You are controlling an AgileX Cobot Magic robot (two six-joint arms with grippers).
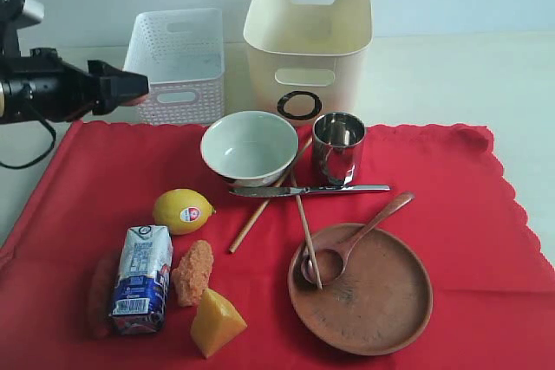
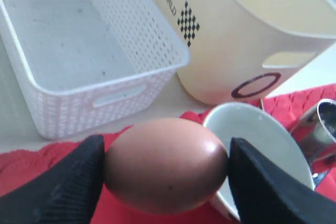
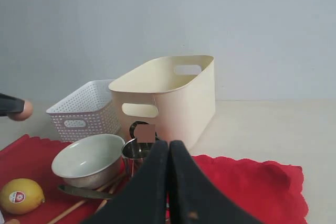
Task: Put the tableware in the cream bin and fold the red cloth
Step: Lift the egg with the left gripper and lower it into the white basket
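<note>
Left wrist view: left gripper (image 2: 166, 167) pinches one egg (image 2: 165, 156); right gripper (image 3: 168, 151) pressed together.

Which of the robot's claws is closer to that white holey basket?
Left. The left gripper, holding an egg, hangs right beside the white perforated basket. The right gripper, shut, is farther off over the red cloth, with the bowl between it and the basket.

**Egg in the Grip Above the Red Cloth**

The left gripper (image 2: 166, 167) clamped a brown egg (image 2: 163, 153) between its black fingers (image 2: 65, 190) over the red cloth (image 2: 29, 163). Beyond stood a white perforated basket (image 2: 84, 106) and the cream bin (image 2: 236, 51), with a pale bowl (image 2: 257, 140) and steel cup (image 2: 323, 129) nearby.
</note>
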